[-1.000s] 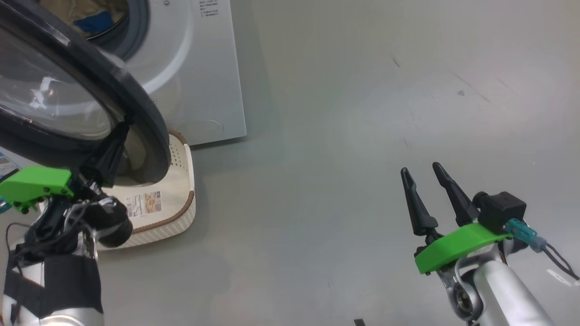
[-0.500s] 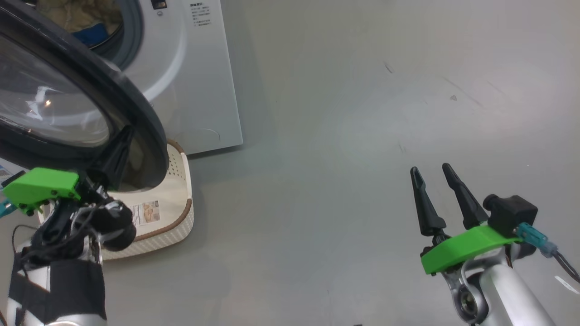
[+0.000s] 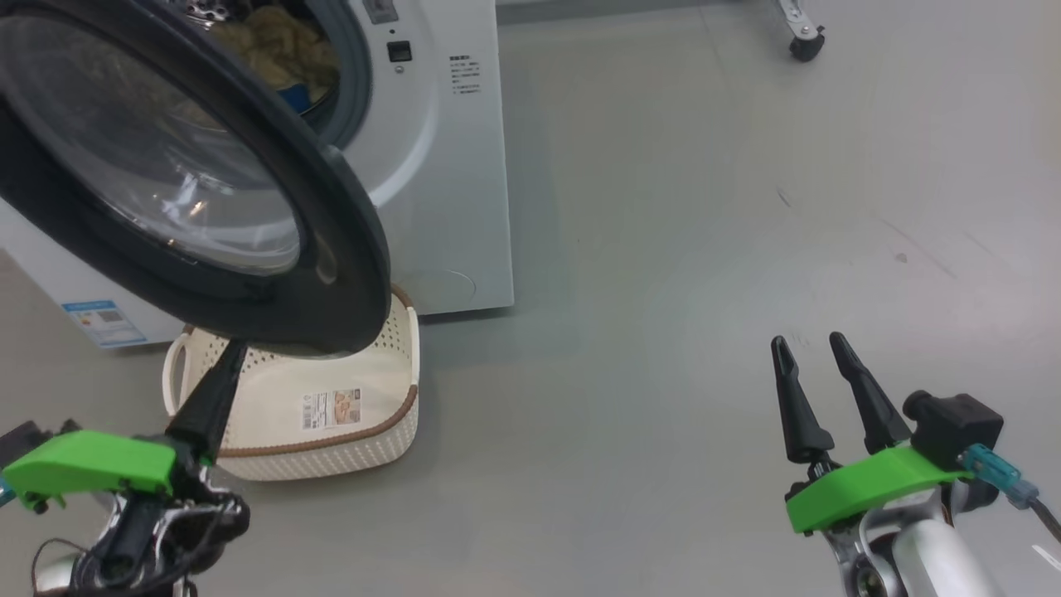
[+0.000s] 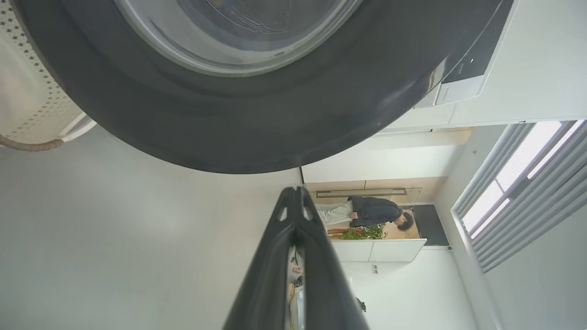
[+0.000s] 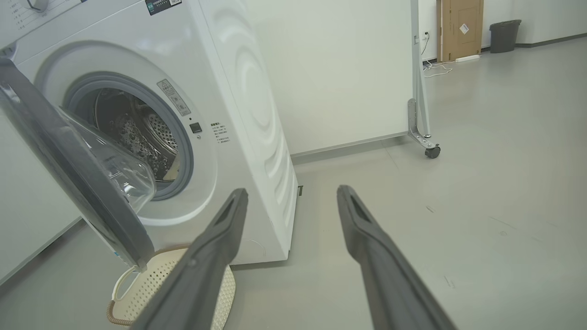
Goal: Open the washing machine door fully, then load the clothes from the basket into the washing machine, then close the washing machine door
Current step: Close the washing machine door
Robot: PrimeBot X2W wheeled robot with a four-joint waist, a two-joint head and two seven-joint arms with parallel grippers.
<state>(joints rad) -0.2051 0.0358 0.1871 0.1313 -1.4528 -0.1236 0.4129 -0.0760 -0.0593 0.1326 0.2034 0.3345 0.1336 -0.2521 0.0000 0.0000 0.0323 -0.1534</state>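
Half open: caught the large round washing machine door [image 3: 352,274], glossy black rim around a bulging clear glass bowl, standing out from the big white front-loading washing machine [image 3: 448,207] and overhanging the small cream perforated plastic basket [image 3: 365,439] with its brown woven-look rim. Found that basket on the grey floor [image 3: 663,249], close against the machine's front, a label [image 3: 331,409] showing on its bottom. Spotted the clothes [image 3: 282,41], soft pale yellow fabric with a touch of bright blue, inside the steel perforated drum [image 5: 151,133], behind the grey rubber seal [image 3: 356,66]. Saw the left gripper [image 3: 234,350] with its two long dark fingers pressed tightly together on nothing, tip just short of the door's lower rim, in front of the basket. Saw the right gripper [image 3: 808,340] well off to the right over bare floor, fingers spread wide, holding nothing. Glimpsed, in the left wrist view, a person [image 4: 371,211] far behind.
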